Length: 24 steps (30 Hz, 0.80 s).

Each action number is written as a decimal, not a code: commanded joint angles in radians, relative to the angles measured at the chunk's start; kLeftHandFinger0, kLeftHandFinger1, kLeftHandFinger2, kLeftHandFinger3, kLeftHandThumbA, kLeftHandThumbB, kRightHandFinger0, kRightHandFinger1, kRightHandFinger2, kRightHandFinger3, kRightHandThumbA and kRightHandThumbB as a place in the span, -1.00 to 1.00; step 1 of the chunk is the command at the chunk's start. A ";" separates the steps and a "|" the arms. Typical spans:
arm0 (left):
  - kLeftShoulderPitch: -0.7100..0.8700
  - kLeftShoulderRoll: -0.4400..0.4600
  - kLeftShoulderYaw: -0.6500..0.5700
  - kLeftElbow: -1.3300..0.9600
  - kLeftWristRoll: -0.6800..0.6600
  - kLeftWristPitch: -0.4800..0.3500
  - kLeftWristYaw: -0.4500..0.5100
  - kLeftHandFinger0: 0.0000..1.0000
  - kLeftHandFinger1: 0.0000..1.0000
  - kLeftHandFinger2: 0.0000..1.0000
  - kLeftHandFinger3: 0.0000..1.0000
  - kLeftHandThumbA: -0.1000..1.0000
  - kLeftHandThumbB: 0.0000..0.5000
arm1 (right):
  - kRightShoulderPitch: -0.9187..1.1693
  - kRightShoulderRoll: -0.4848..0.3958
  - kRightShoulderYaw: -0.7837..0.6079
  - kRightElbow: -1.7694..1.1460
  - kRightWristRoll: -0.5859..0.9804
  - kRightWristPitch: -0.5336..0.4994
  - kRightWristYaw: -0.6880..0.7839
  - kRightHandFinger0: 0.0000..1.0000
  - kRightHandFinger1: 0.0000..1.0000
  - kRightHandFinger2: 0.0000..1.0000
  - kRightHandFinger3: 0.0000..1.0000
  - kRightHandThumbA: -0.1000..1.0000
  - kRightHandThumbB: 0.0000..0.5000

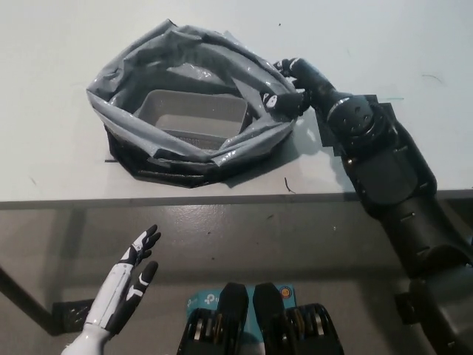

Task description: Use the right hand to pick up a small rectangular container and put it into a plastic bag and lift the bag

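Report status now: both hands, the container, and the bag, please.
Right hand shut on bag rim. Left hand open, low, below table edge. Container inside bag, bag on table. Nothing in the way.

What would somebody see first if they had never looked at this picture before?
Probably the big crinkly grey plastic bag lying open on the white table, with a small rectangular container sitting inside it. Next, the black right hand gripping the bag's rim on its right side. The white left hand rests open, low at the lower left, below the table edge.
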State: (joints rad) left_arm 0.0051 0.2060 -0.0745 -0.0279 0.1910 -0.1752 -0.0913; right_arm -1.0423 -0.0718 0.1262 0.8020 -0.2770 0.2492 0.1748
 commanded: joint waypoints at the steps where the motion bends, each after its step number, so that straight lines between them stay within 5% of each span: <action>1: -0.023 0.014 -0.001 -0.040 0.006 0.024 -0.014 1.00 1.00 1.00 1.00 0.90 -0.03 | -0.056 0.000 -0.031 -0.101 0.077 0.074 0.058 -1.00 -0.28 0.30 0.12 0.05 -0.64; 6: -0.023 0.014 -0.001 -0.045 0.001 0.036 -0.018 1.00 1.00 1.00 1.00 0.87 -0.01 | -0.061 -0.005 -0.038 -0.160 0.102 0.112 0.081 -0.92 -0.17 0.39 0.22 0.10 -0.60; 12: -0.043 0.020 -0.001 -0.040 -0.006 0.044 -0.029 1.00 1.00 1.00 1.00 0.83 -0.06 | -0.097 0.027 -0.141 -0.202 0.215 0.214 0.088 -1.00 -0.23 0.26 -0.30 -0.11 -0.52; 14: -0.043 0.021 -0.001 -0.040 -0.007 0.043 -0.031 1.00 1.00 1.00 1.00 0.83 -0.06 | -0.100 0.037 -0.167 -0.194 0.240 0.221 0.083 -1.00 -0.22 0.29 -0.24 -0.14 -0.52; 17: -0.050 0.023 -0.002 -0.038 -0.005 0.044 -0.029 1.00 1.00 1.00 1.00 0.83 -0.09 | -0.122 0.070 -0.272 -0.137 0.364 0.221 0.080 -1.00 -0.27 0.45 0.12 -0.24 -0.62; 21: -0.054 0.021 -0.001 -0.037 -0.010 0.045 -0.028 1.00 1.00 1.00 1.00 0.82 -0.10 | -0.170 0.118 -0.457 -0.013 0.587 0.221 0.020 -1.00 -0.63 0.18 0.40 -0.29 -0.87; 24: -0.052 0.019 -0.002 -0.042 -0.011 0.049 -0.029 1.00 1.00 1.00 1.00 0.82 -0.12 | -0.216 0.159 -0.640 0.091 0.766 0.221 -0.077 -1.00 -0.80 0.04 0.49 0.11 -0.77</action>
State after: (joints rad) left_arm -0.0232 0.2106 -0.0758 -0.0303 0.1879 -0.1325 -0.1036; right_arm -1.0739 0.0062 -0.2102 0.7562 0.0232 0.4408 0.2365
